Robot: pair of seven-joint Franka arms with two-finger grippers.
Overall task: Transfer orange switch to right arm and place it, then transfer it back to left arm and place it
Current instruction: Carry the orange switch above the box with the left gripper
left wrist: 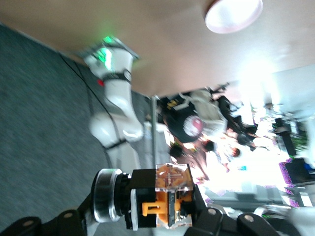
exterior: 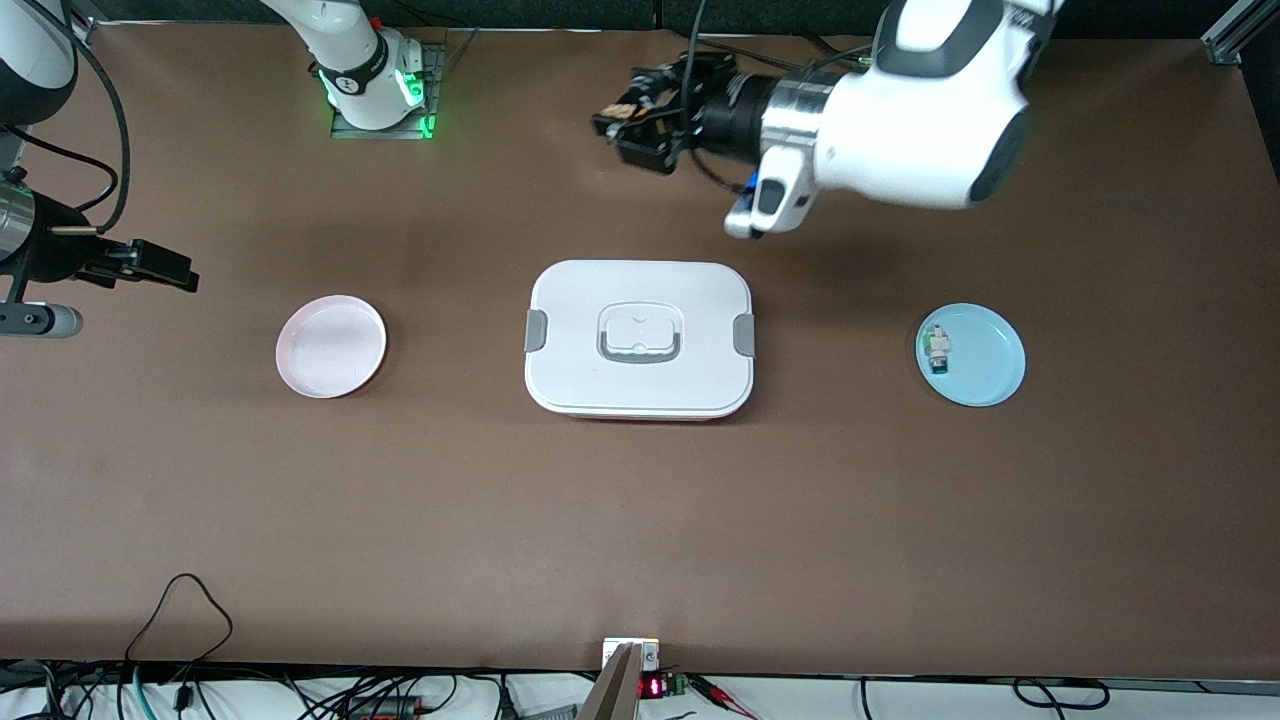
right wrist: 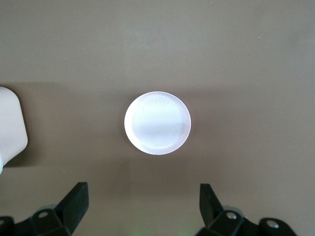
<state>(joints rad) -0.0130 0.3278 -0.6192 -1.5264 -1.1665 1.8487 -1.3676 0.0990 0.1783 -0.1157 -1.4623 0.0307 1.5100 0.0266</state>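
Note:
The orange switch (exterior: 628, 108) is a small black block with orange parts and a clear cap. My left gripper (exterior: 622, 122) is shut on it and holds it in the air, over the table between the box (exterior: 640, 300) and the robot bases. In the left wrist view the switch (left wrist: 162, 201) fills the space between the black fingers (left wrist: 209, 219). The white lidded box lies mid-table. My right gripper (exterior: 180, 272) is open and empty, up in the air over the right arm's end of the table; its wrist view shows the gripper (right wrist: 142, 204) spread wide.
An empty pink plate (exterior: 330, 345) lies beside the box toward the right arm's end; it also shows in the right wrist view (right wrist: 157, 123). A blue plate (exterior: 990, 365) toward the left arm's end holds a white-and-green component (exterior: 937, 350). The box corner (right wrist: 12, 123) shows in the right wrist view.

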